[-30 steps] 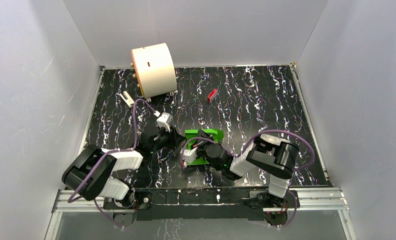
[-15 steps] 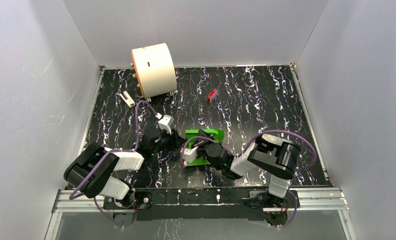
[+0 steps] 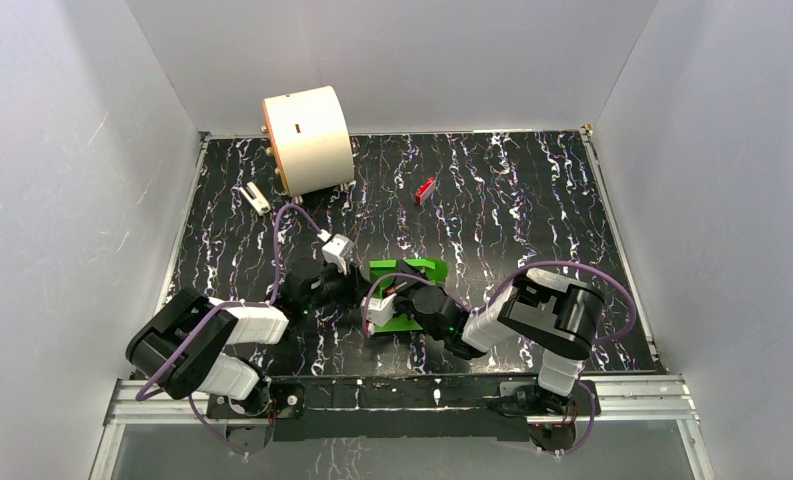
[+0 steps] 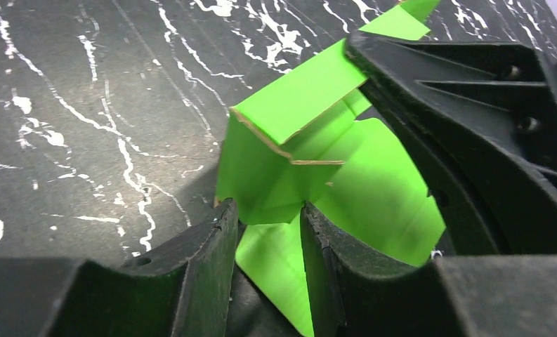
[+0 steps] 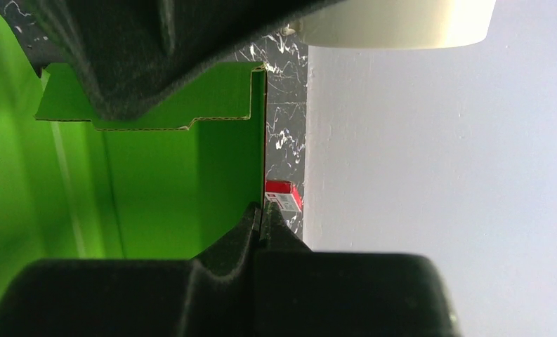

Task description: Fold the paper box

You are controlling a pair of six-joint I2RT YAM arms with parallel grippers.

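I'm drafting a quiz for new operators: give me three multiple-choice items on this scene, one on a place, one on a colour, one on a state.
1. Relative to the paper box, the red block lies: A on top of it; B nearer the camera; C farther back.
2. The paper box is: A green; B blue; C white.
3. The right gripper is: A wide open; B shut on the paper box's wall; C shut on nothing.
Key: C, the top view shows the block well beyond the box; A, it is bright green in every view; B, the right wrist view shows the fingertips pinching the card's edge.
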